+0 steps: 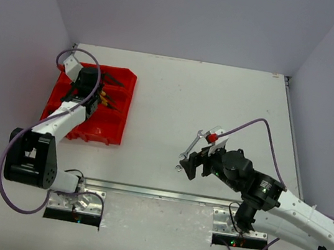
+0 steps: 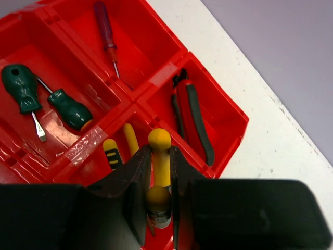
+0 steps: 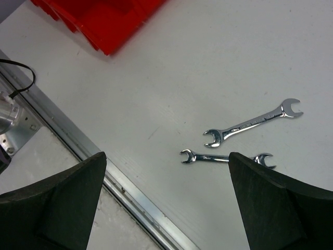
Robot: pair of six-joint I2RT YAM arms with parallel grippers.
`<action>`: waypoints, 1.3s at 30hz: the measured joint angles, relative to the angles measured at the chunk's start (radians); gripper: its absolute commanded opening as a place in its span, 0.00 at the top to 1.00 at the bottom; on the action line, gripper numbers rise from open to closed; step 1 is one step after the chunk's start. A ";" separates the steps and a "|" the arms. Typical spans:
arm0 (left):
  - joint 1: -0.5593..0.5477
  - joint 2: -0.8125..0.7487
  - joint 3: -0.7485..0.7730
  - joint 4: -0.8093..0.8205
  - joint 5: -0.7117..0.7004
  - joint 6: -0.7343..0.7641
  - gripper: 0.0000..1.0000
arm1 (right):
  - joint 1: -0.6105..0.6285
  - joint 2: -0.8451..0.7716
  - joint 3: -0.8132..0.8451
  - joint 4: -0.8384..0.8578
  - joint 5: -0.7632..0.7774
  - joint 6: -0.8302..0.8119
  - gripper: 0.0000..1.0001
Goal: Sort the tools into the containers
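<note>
Red organizer tray [image 2: 225, 113] sits right under the left gripper [image 2: 158, 152], which is pinched tight on a yellow-handled tool [image 2: 159, 139] over the compartment holding yellow-black pliers [image 2: 111, 152]; the right gripper [image 3: 166, 159] gapes wide, holding nothing; two silver wrenches [image 3: 252, 123] lie on the table [image 3: 156, 78] just beyond its fingers.

Top view: high overhead, facing down on the whole tabletop [image 1: 177, 101].
Left wrist: close above the red tray [image 2: 221, 119].
Right wrist: low over the tabletop; tray corner shared.
</note>
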 measured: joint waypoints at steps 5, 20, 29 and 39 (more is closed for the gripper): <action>0.009 0.018 0.013 0.014 -0.007 -0.004 0.62 | 0.000 -0.007 -0.010 -0.014 0.000 0.000 0.01; 0.009 -0.191 0.122 -0.193 0.050 -0.048 0.00 | -0.045 0.257 0.053 -0.083 0.054 0.096 0.01; 0.009 -0.578 0.207 -0.359 0.313 0.102 0.00 | -0.220 0.610 0.210 -0.208 0.098 0.427 0.01; 0.009 -0.924 -0.107 -0.522 0.565 0.246 0.00 | -0.224 0.815 0.372 -0.462 0.260 0.893 0.41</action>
